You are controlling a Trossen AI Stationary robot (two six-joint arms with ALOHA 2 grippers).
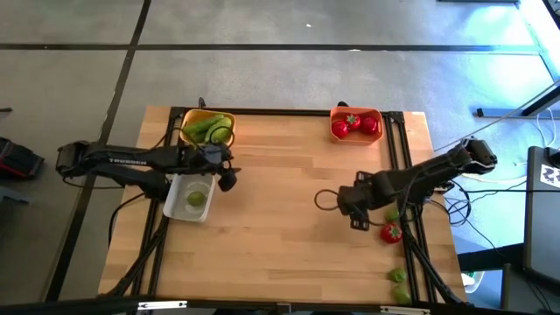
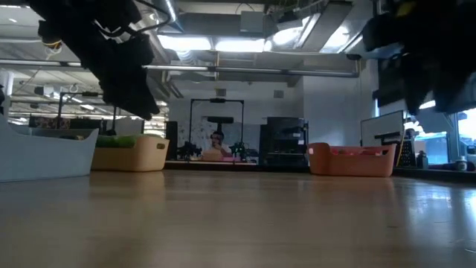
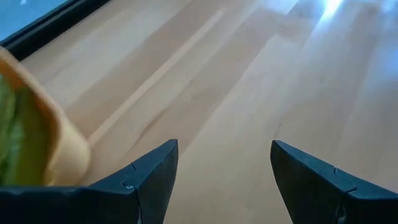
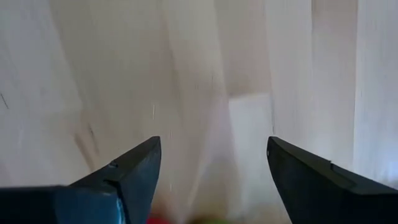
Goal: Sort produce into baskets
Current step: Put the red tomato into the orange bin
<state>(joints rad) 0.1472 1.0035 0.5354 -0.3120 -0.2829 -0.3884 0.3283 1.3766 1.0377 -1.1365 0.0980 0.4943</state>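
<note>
The right gripper (image 1: 354, 208), jaws spread and empty, hangs just beside the loose tomato (image 1: 391, 233), which should be straddled squarely before closing. From that tomato, the orange basket (image 1: 356, 112) lies well apart. The left gripper (image 1: 226, 178) waits, spread, far across.

Cucumbers fill the yellow basket (image 1: 186, 122), tomatoes the orange basket (image 1: 378, 115), one tomato (image 1: 391, 233) loose.

Pale wooden bench (image 1: 280, 192) with smooth planked top, matt yellow plastic basket (image 1: 188, 118), orange plastic basket (image 1: 355, 111), whitish translucent plastic tray (image 1: 175, 199)
</note>
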